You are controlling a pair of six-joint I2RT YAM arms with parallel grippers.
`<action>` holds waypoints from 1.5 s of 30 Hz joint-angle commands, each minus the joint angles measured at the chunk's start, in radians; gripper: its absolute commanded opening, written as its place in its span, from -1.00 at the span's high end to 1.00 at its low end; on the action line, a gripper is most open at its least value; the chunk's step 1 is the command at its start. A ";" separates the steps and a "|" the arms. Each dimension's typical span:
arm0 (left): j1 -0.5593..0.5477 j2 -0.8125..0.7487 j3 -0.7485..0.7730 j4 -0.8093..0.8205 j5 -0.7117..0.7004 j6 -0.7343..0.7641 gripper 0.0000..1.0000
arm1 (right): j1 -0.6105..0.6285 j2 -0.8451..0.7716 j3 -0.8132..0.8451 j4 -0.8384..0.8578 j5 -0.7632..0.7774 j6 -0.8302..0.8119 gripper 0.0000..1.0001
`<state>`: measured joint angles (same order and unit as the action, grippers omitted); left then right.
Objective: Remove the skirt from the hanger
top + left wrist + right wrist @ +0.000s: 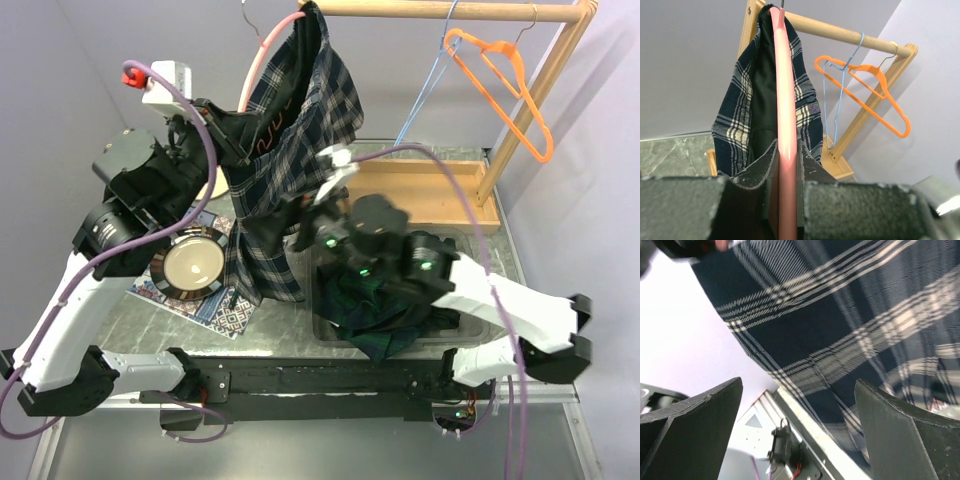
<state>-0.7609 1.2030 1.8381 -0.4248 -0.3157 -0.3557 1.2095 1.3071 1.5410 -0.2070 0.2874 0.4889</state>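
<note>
A dark plaid skirt (300, 130) hangs on a pink hanger (262, 55) held off the wooden rod (450, 10) at the top. My left gripper (232, 132) is shut on the hanger's lower left arm. In the left wrist view the pink hanger (784, 100) runs straight up between the clamped fingers of the gripper (787, 165), with the skirt (740, 125) draped on both sides of it. My right gripper (298, 212) is at the skirt's lower part. It stands wide open (797, 405), with the plaid skirt (850, 315) just beyond the fingers and nothing clamped.
An orange hanger (510, 80) and a thin blue wire hanger (425, 90) hang on the wooden rod to the right. The rack's wooden base (420, 190) lies behind a clear bin (318, 300) that holds dark plaid clothes. A round bowl (192, 262) sits on a patterned mat at the left.
</note>
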 commanded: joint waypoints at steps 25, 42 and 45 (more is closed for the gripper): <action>0.003 -0.131 0.220 -0.136 0.038 -0.040 0.98 | 0.094 -0.385 -0.452 -0.049 0.503 0.045 1.00; 0.002 -0.321 0.282 -0.477 0.297 -0.123 0.98 | 0.094 -0.588 -0.156 0.061 0.418 -0.412 1.00; 0.002 -0.353 0.259 -0.505 0.290 -0.134 0.98 | 0.094 -0.528 0.031 0.028 0.334 -0.502 1.00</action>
<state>-0.7624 0.8772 2.1029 -0.9291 -0.0654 -0.4767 1.3052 0.7296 1.3670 -0.2714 0.7776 0.1459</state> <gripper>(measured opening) 0.147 0.024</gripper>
